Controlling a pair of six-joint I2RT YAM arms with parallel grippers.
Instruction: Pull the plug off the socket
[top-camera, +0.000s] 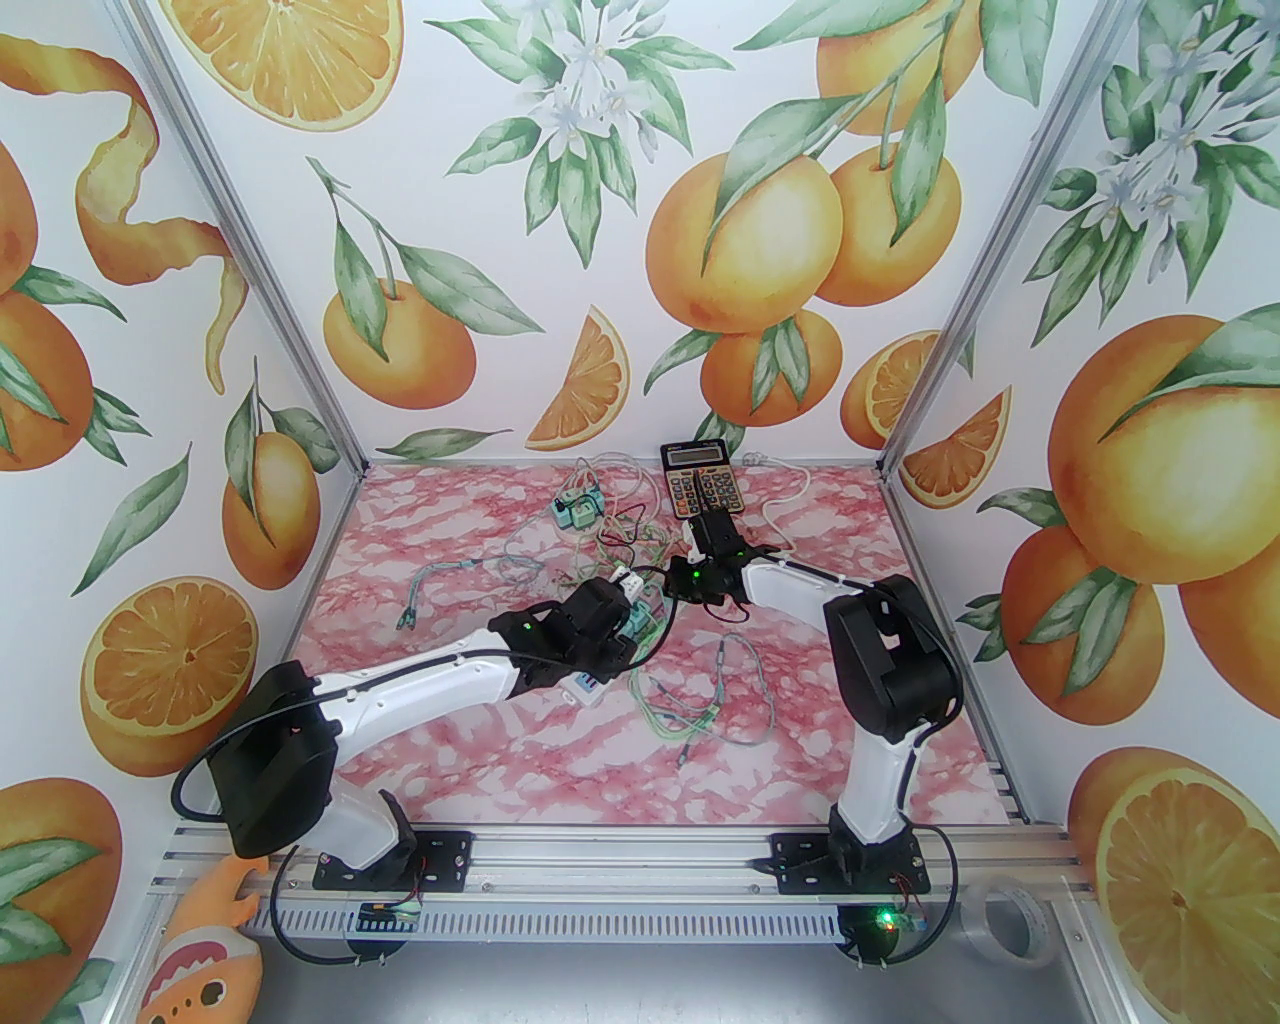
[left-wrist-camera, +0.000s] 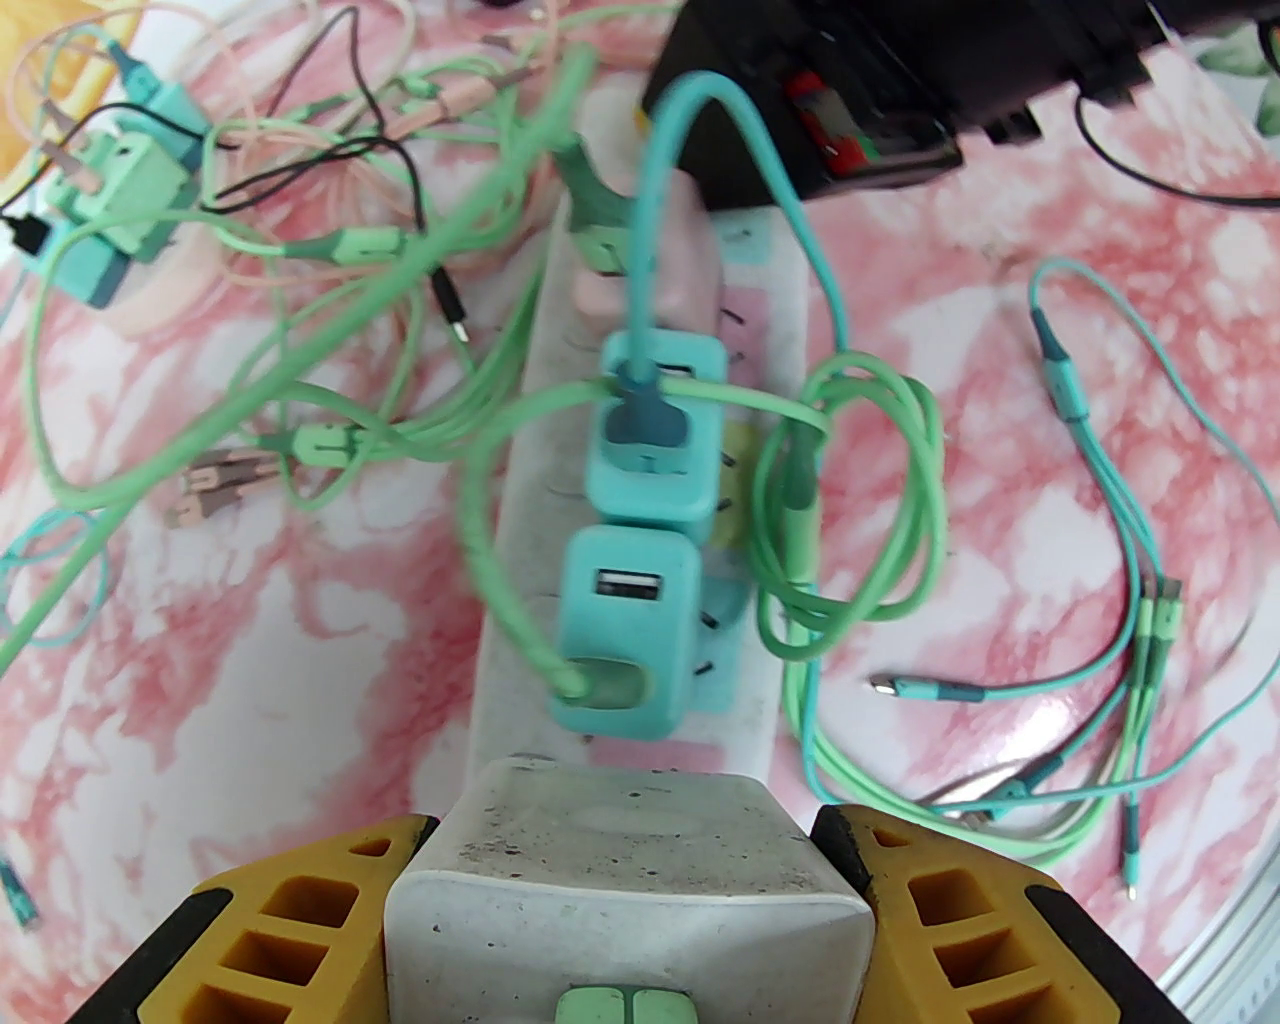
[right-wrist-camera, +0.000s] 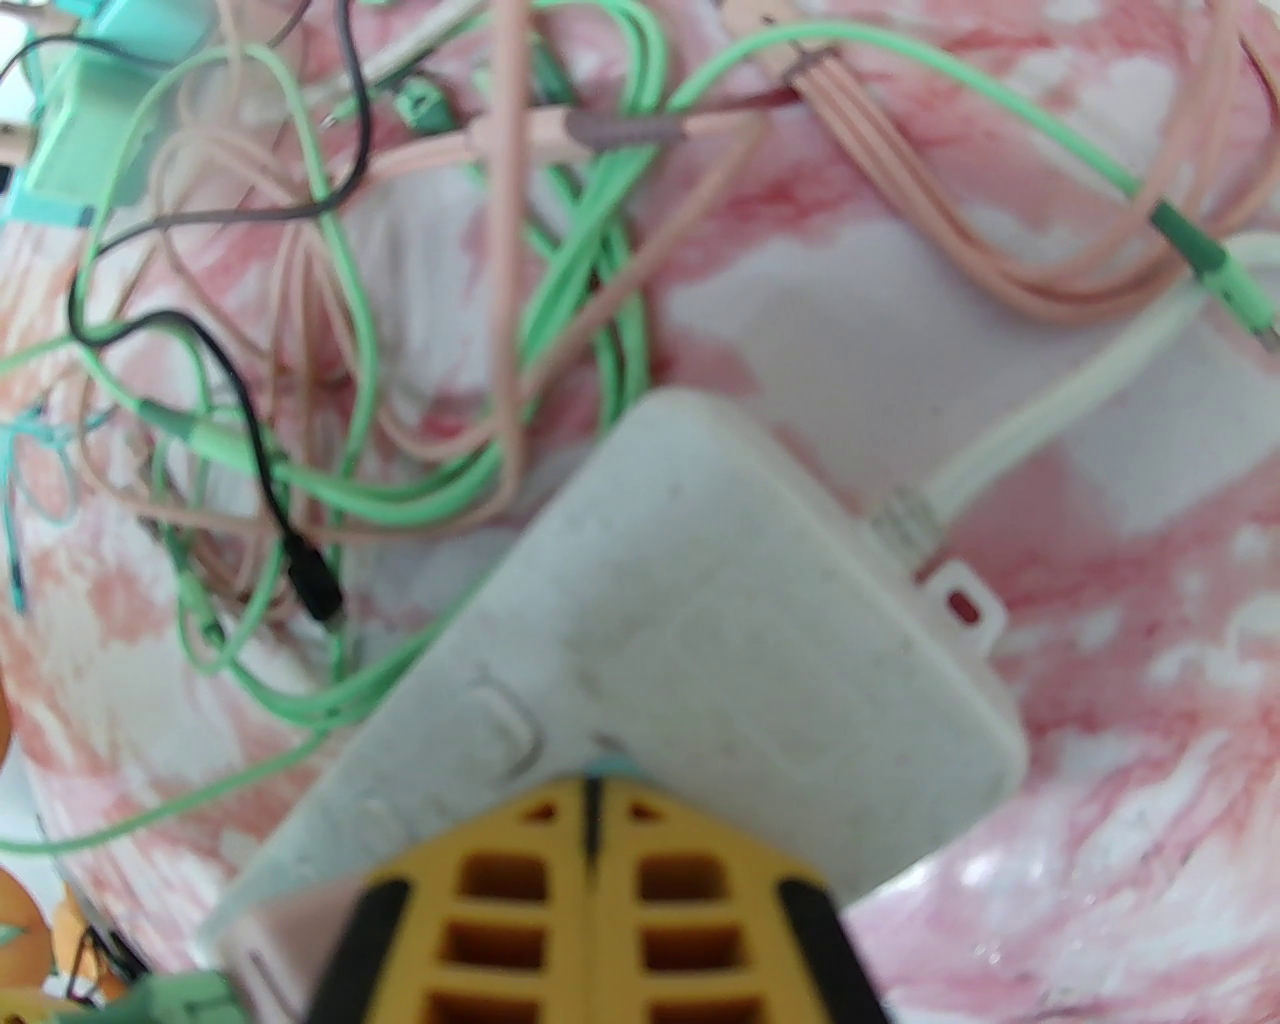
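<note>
The left gripper (left-wrist-camera: 625, 835) clamps a white plug on the white power strip (left-wrist-camera: 515, 560), with 1 yellow finger (left-wrist-camera: 300, 900) on each side. 2 teal charger plugs sit in the strip's sockets. The nearer plug (left-wrist-camera: 625, 620) is just ahead of the fingers, the farther plug (left-wrist-camera: 655, 440) touches it, and each carries a cable. The right gripper (right-wrist-camera: 595, 790) has its fingers pressed together, tips on the strip's far end near the white cord (right-wrist-camera: 1050, 410). Loose cables (left-wrist-camera: 1110, 480) lie on the pink marbled table (left-wrist-camera: 1000, 250).

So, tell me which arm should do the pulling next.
Left. The left pincer clamps the white plug on the power strip; the right pincer sits shut over the strip's cord end, likely bracing it.
</note>
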